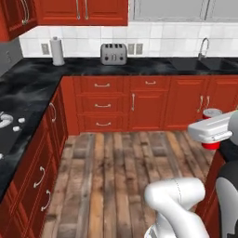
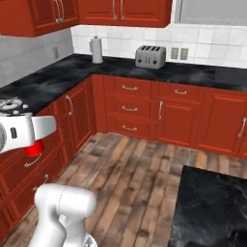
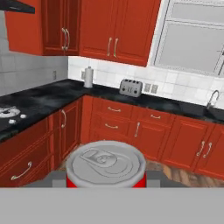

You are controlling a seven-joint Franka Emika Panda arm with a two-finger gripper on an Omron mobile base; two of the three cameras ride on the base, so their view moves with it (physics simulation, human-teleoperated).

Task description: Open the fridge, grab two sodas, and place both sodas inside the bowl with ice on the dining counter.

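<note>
While the arm reaches out over the kitchen floor, the end effector (image 3: 105, 183) is clamped on a red soda (image 3: 105, 165), and the can's pale silver top with its pull tab sits right at the bottom of the hand view, between the grey finger tips. From the left base view the soda (image 1: 211, 145) shows as a bit of red under the white hand, with its pale top peeking above it, up in the air at the right edge of the picture. From the right base view the soda (image 2: 34, 149) is a small red patch under the white hand near the left edge, in front of the red cabinets. The wooden floor (image 1: 116, 176) in the middle of the room is wide and bare, so there is a lot of open room below the can. A black bench (image 1: 93, 67) runs along the back wall and turns the corner down the left side, with red drawers under its front edge. A grey toaster (image 1: 114, 53) and a paper towel roll (image 1: 57, 51) stand on it near the wall, well away from the hand. The corner of the dining counter (image 2: 212, 207) shows dark and veined at the lower right of the right base view, with floor between its edge and the red cabinets.
</note>
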